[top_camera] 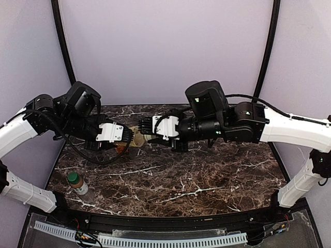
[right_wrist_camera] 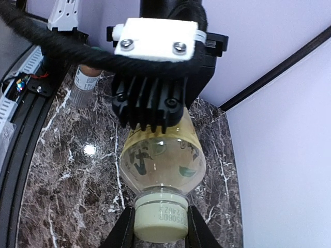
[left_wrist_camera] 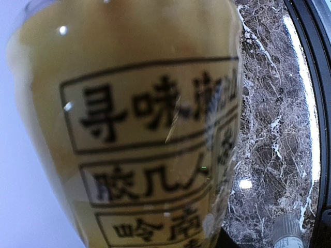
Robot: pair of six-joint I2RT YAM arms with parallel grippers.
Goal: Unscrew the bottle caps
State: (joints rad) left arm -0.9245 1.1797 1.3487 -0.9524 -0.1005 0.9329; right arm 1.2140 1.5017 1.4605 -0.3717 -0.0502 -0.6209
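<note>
The yellow bottle (right_wrist_camera: 163,160) is held on its side between the two grippers, over the far part of the tabletop (top_camera: 207,181), left of the middle and near the far edge. Its cap (right_wrist_camera: 160,219) is pointed toward the right side, its base toward the left. The bottle is held clear of the tabletop.

The left gripper (right_wrist_camera: 150,118) is closed on the bottle's body, with the black ribbed fingers (right_wrist_camera: 135,106) pressed against the yellow wall. In the left wrist view the frame is almost filled by the label (left_wrist_camera: 155,150), on which black characters are printed inside black boxes.

The right gripper (top_camera: 142,129) is brought in from the right, and the white cap is clamped between its two fingers (right_wrist_camera: 123,233), one on each side of the cap's ribbed edge. The cap is seated on the neck, and faint printed digits are seen on its side.

The clear bottle (top_camera: 78,186) is stood upright near the left near corner of the tabletop, well apart from both grippers. A white label is wrapped round it, and a green cap (top_camera: 75,178) is seated on top. The same bottle is seen blurred in the background of both wrist views.

A black rail (top_camera: 181,222) is run along the near edge of the tabletop.
</note>
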